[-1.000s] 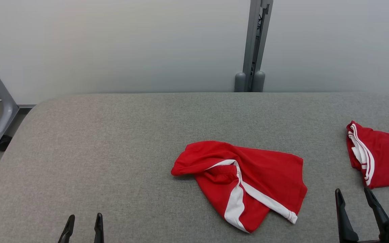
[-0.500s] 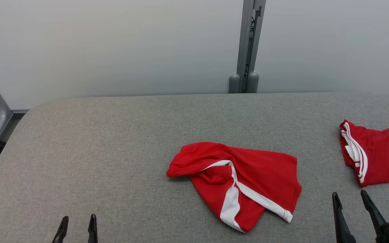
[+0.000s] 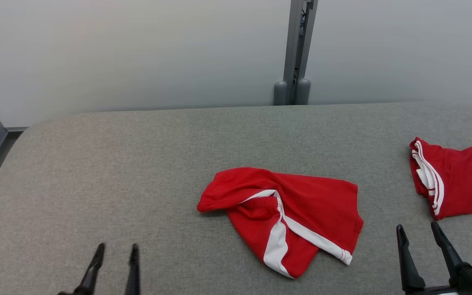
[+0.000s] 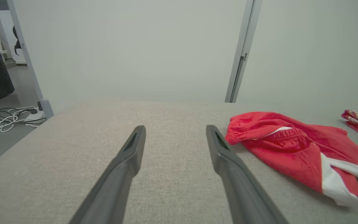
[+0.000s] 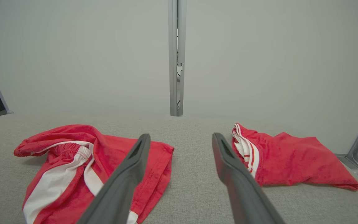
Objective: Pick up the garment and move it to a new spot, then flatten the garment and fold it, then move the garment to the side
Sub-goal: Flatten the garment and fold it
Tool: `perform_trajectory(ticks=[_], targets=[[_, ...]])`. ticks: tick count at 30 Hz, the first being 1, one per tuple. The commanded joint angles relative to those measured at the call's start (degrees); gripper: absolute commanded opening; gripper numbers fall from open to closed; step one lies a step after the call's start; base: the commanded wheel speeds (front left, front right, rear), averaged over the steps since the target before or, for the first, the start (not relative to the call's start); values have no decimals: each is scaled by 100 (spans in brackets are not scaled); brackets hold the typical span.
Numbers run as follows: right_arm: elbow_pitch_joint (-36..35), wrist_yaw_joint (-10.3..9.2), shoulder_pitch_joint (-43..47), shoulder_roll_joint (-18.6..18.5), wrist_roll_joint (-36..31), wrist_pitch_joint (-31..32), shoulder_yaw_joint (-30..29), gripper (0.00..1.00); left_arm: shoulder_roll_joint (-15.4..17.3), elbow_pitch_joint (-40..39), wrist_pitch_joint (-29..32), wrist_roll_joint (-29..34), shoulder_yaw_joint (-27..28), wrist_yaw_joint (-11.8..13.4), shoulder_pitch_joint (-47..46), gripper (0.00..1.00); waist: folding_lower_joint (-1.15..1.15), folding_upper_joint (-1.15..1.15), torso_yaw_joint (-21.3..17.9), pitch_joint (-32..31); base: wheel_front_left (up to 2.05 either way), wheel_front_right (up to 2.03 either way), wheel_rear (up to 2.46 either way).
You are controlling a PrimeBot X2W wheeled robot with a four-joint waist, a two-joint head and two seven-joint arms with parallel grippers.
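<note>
Crumpled garment on table, second red garment near right tool, left tool, both released

The garment is soft red cloth with white bands, matt and creased. The desk wears coarse grey woven fabric, also matt; the left gripper and right gripper look like smooth, dark, matt plastic.

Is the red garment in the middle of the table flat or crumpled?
Crumpled: the garment lies bunched on the table, its waistband rolled over and white stripes crossing.
</note>
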Motion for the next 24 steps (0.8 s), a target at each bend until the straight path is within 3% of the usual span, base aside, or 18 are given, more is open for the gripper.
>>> perform_trajectory(ticks=[1, 5, 10, 22, 23, 24], targets=[[-22, 1, -111, -27, -26, -11, 75, 100, -12, -16, -26, 2, -285, -94, -351, 100, 0, 0, -133, 109, 0, 0, 0], [-117, 1, -319, -28, 16, -11, 208, 100, -3, 376, 157, -169, -1199, -216, -1047, 100, 0, 0, -411, 365, 0, 0, 0], [-241, 1, -622, -26, 114, -11, 346, 100, 1, 1051, 882, -485, -2195, -147, -2195, 100, 0, 0, -770, 963, 0, 0, 0], [-246, 1, -979, -26, 315, -11, 333, 100, 0, 2578, 1813, -1252, -3293, 254, -3439, 100, 0, 0, -1322, 1526, 0, 0, 0], [-245, 1, -977, -26, 319, -11, 332, 100, -1, 2675, 1801, -1230, -3306, 281, -3477, 38, 0, 0, -1329, 1528, 0, 0, 0], [-247, 1, -976, -26, 323, -11, 326, 100, 3, 2734, 1697, -1185, -3279, 338, -3534, 0, 0, 0, -1333, 1529, 0, 0, 0]])
